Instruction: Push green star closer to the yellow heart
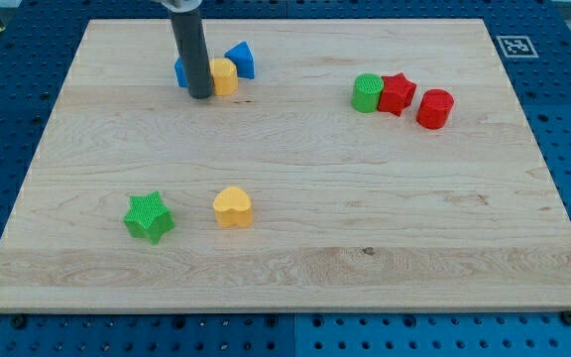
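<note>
Plainly the push has not begun: the green star (149, 216) lies near the view's bottom left of the bench (295, 268), with the yellow heart (233, 206) just to its right, near but apart, a strip of bare wood showing between them. My tip (201, 95) is well away from both, up at the view's top left, where it stands against a small cluster: a blue block (182, 72) partly hidden behind the rod, a small yellow block (224, 76) touching or nearly touching the tip's right side, and a blue triangular block (242, 59) behind that. There is no pincer on this arm, only the rod, so nothing is grasped or released. What is left, as I judge it, is the whole job: bring the tip down round to the star's left side and shove it rightward. Nothing stands between star and heart. At the view's top right a green cylinder (368, 93), a red star (397, 94) and a red cylinder (434, 108) sit together, well clear.
</note>
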Tool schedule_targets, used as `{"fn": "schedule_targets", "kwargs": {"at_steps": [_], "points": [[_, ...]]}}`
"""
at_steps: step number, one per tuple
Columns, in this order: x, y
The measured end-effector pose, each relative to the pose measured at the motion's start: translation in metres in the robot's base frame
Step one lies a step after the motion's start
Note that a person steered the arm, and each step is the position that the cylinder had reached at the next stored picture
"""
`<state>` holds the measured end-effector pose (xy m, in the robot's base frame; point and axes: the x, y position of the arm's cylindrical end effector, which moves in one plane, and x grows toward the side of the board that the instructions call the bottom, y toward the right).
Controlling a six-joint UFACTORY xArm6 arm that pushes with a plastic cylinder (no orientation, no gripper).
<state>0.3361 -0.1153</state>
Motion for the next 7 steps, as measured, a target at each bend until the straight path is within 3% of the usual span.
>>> {"fn": "schedule_targets", "kwargs": {"at_steps": [1, 3, 4, 7], "points": [[0.000, -0.001], [0.125, -0.077], [0.184, -0.085], [0.246, 0.013]]}}
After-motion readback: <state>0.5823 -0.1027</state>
